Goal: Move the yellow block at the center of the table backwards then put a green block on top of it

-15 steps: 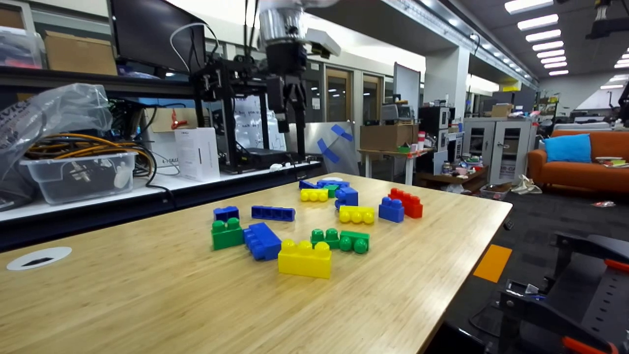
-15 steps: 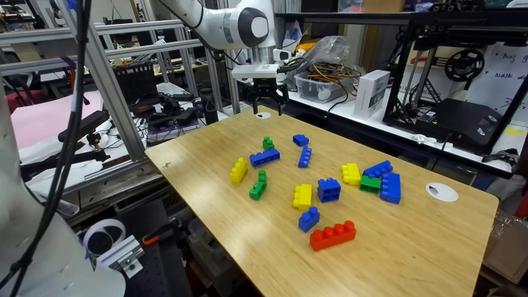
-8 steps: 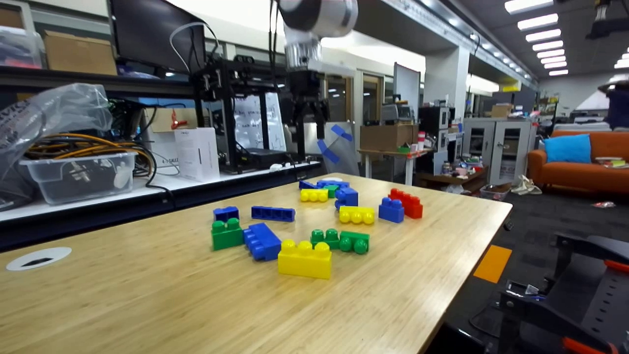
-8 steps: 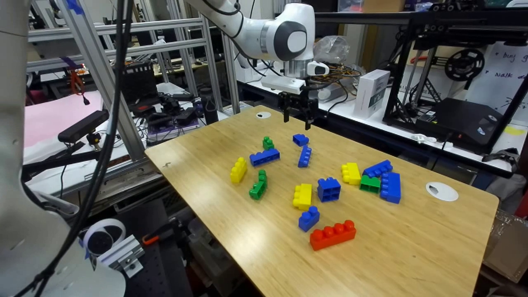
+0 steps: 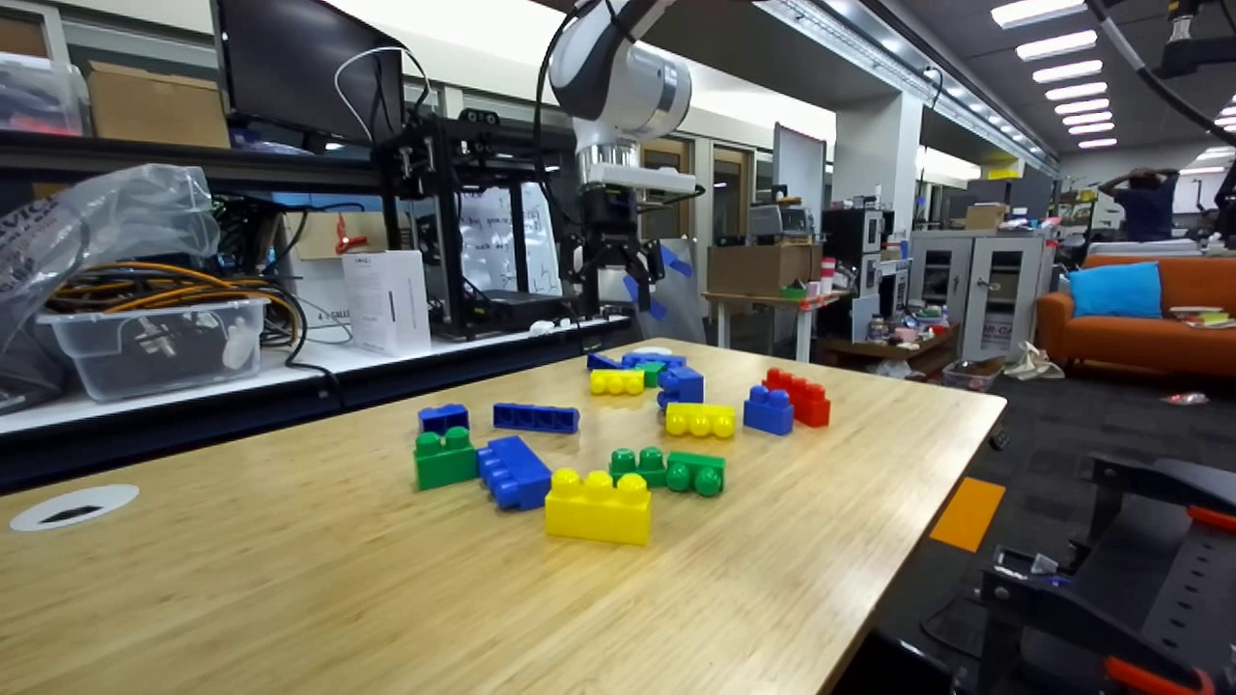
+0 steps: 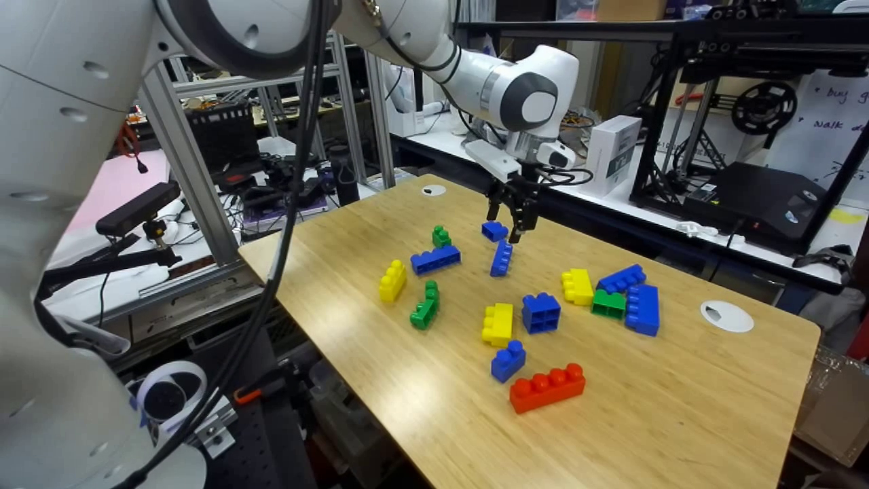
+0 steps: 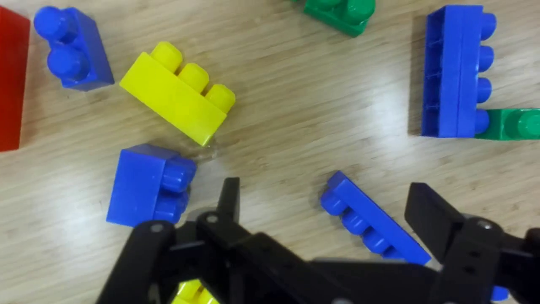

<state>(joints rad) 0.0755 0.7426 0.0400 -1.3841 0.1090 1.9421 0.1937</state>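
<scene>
The yellow block (image 5: 598,512) stands studs up on the table (image 5: 319,579); it also shows in an exterior view (image 6: 392,280) and is outside the wrist view. Two small green blocks (image 5: 638,467) (image 5: 697,473) lie close beside it, one tipped on its side; which is meant I cannot tell. One green block (image 7: 339,12) is cut by the wrist view's top edge. My gripper (image 6: 504,226) is open and empty, above the table's far part in both exterior views (image 5: 616,290). In the wrist view its jaws (image 7: 325,190) stand wide apart, above a slim blue brick (image 7: 375,219).
Another yellow brick (image 7: 177,97) lies among a small blue brick (image 7: 80,50), a chunky blue brick (image 7: 141,185) and a red brick (image 6: 547,388). A long blue brick (image 6: 435,259) lies against a chunkier green brick (image 6: 441,236). Several more bricks lie toward a white disc (image 6: 727,316).
My open gripper has come lower and in over the table, moving right and down in an exterior view. The bricks have not moved. A person now shows in the background.
</scene>
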